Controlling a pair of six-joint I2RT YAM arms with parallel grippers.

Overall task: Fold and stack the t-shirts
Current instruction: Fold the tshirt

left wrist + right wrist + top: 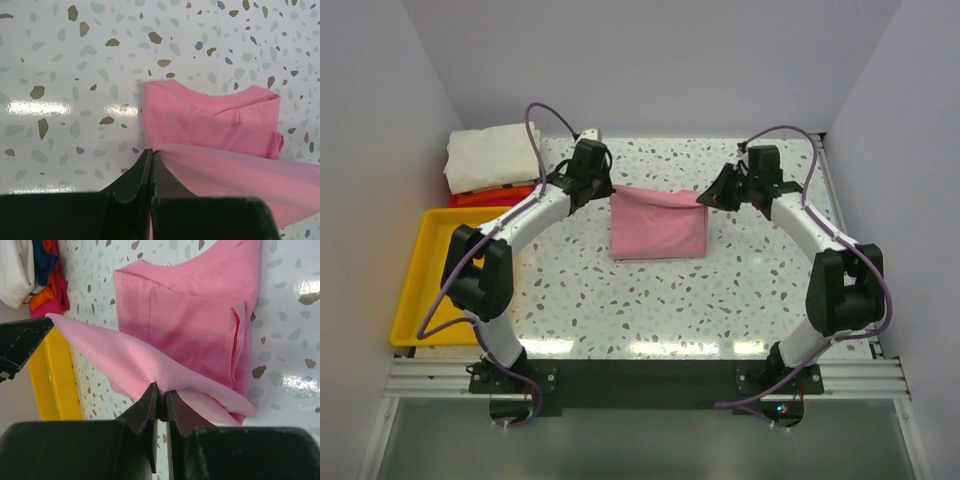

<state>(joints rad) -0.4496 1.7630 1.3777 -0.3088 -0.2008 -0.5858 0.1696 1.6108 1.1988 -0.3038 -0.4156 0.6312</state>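
I have the pink t-shirt (658, 228) lying mid-table (720, 300), partly folded, its near edge raised off the surface between my two arms: the left gripper (151, 154) is pinched tight on the near-left corner, the right gripper (160, 391) clamped on the near-right one, cloth stretched in a band between them. I judge both wrists should travel away from me together and level, holding that band taut, then lay the edge flush on the far edge before releasing; the cream-white shirt (495, 155) tops the pile far left

White arms (535, 212), black joints (480, 272), black hands (151, 154) (161, 390), purple cables (533, 125).
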